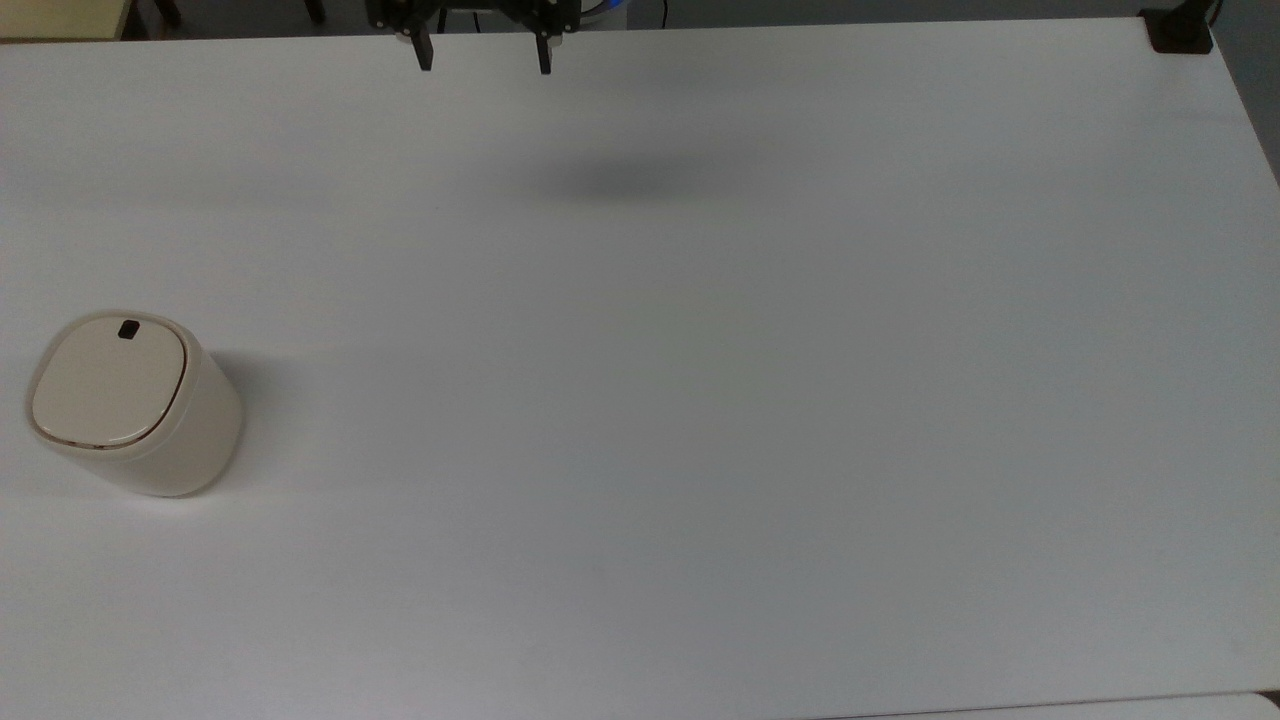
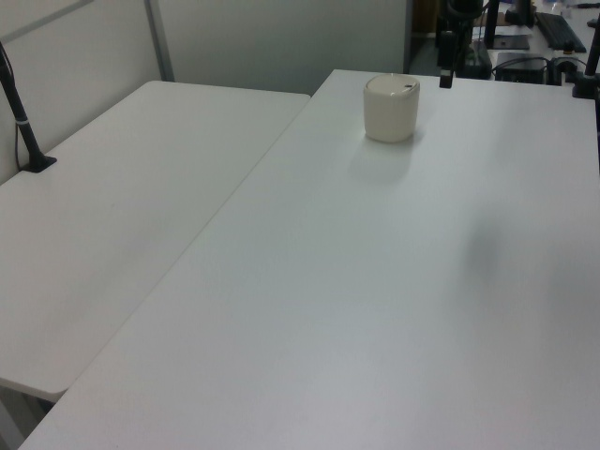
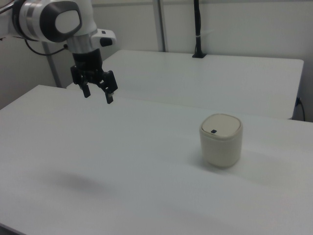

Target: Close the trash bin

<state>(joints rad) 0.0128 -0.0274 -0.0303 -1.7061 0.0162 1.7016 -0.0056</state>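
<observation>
With the bin lidded flat at the top view's eight o'clock, my gripper hangs spread and empty at twelve, well apart.

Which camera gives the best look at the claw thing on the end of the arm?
The right view: the whole gripper hangs in the air with its fingers spread, well away from the trash bin. The top view catches just its two fingertips at the upper edge. The left view shows one dark finger to the right of the bin.
</observation>
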